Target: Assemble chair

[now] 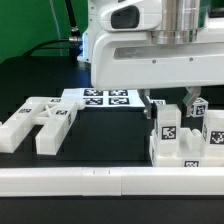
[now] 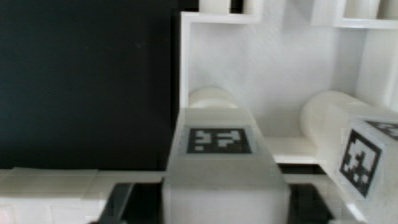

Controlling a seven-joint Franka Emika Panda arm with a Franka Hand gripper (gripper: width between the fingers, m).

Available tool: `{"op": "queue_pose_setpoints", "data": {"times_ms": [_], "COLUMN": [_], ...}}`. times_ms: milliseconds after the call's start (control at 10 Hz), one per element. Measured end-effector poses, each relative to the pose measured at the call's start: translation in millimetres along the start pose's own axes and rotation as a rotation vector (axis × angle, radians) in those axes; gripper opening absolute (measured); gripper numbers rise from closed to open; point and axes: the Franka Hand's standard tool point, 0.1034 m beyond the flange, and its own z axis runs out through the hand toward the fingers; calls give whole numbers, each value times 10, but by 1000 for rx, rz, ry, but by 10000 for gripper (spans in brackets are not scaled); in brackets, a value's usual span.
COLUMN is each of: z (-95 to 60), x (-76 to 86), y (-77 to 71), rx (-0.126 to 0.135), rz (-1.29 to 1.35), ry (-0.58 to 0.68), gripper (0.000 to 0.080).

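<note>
Gripper (image 1: 168, 110), jaws narrow and tight on the tagged white chair piece (image 2: 219, 150) (upright, at the exterior view's right).

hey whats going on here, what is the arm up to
A robot arm is putting together a white chair from loose parts. Its tool is shut on an upright tagged white block toward the exterior view's right, next to another tagged piece. One more chair part lies loose on the exterior view's left, not touched by anything. The marker board lies on the table farther back.
</note>
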Motion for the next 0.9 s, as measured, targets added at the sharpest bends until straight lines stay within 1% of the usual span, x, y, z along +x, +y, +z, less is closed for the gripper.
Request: {"op": "queue_pose_setpoints", "data": {"times_ms": [200,400,500,700,800,900], "z": [1,5,7,13,14,15], "x": [0,-4,-9,-17,-15,-15], "y": [0,-4,0,-2,5,5], "rx": [0,6,19,30,45,52], "rz": [15,199,343,566,702,794], "ry": [0,7,16,24,18,14], "gripper": [288,288,288,291,291,291]}}
